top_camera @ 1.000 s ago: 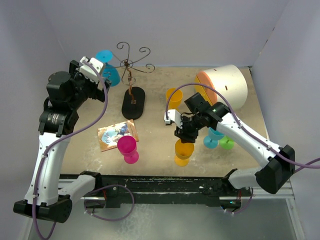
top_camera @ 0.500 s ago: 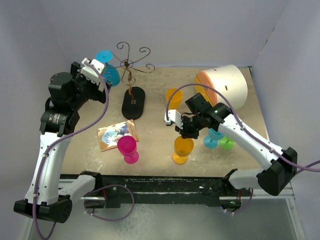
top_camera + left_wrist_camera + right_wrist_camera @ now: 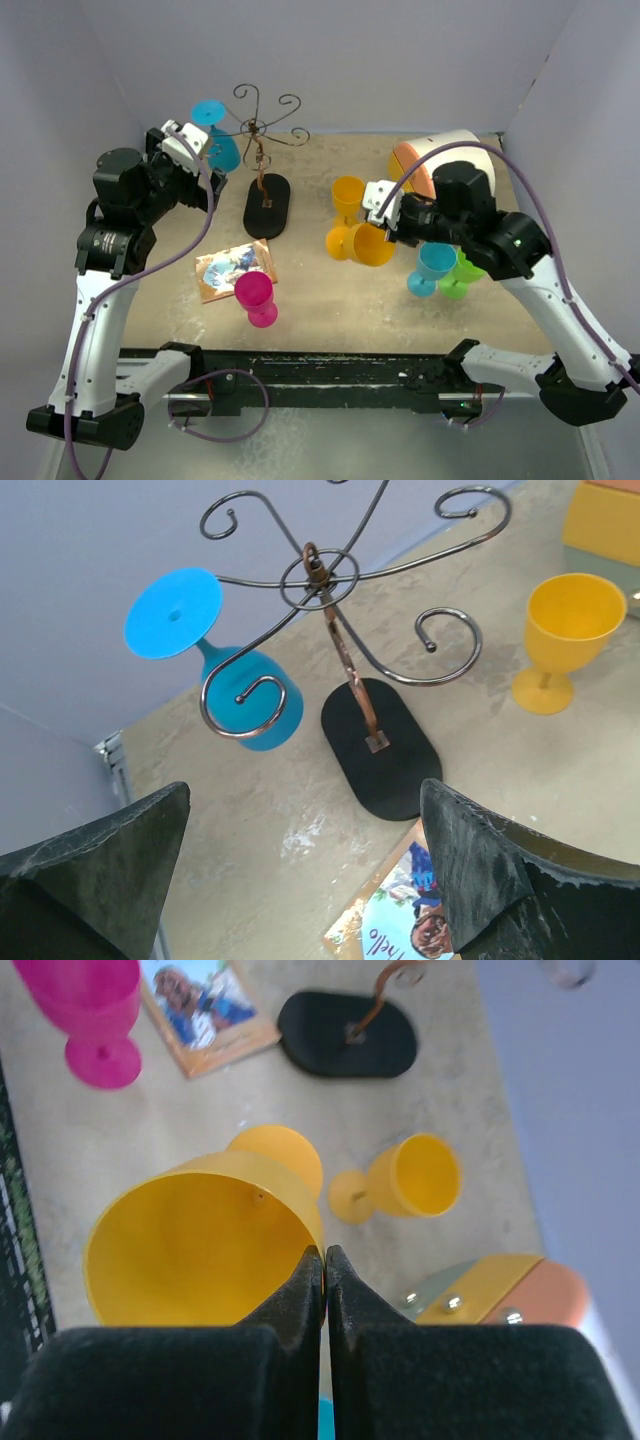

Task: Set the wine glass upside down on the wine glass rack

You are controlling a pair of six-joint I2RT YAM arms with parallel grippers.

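Note:
The wine glass rack (image 3: 263, 135) stands at the back on its black oval base (image 3: 267, 205); it also shows in the left wrist view (image 3: 330, 590). A blue glass (image 3: 216, 135) hangs upside down on one of its arms, seen in the left wrist view too (image 3: 235, 675). My right gripper (image 3: 388, 222) is shut on the rim of an orange wine glass (image 3: 362, 243) and holds it tipped on its side above the table; it fills the right wrist view (image 3: 200, 1250). My left gripper (image 3: 190, 150) is open and empty, just left of the rack.
A second orange glass (image 3: 347, 195) stands right of the rack. A pink glass (image 3: 256, 296) and a picture card (image 3: 232, 268) lie in front. Blue (image 3: 430, 266) and green (image 3: 458, 278) glasses stand under the right arm. A cream and orange drum (image 3: 455, 170) lies at the back right.
My right gripper has lifted the orange glass off the table, carried it back and up, and tipped it onto its side. The left arm has barely moved.

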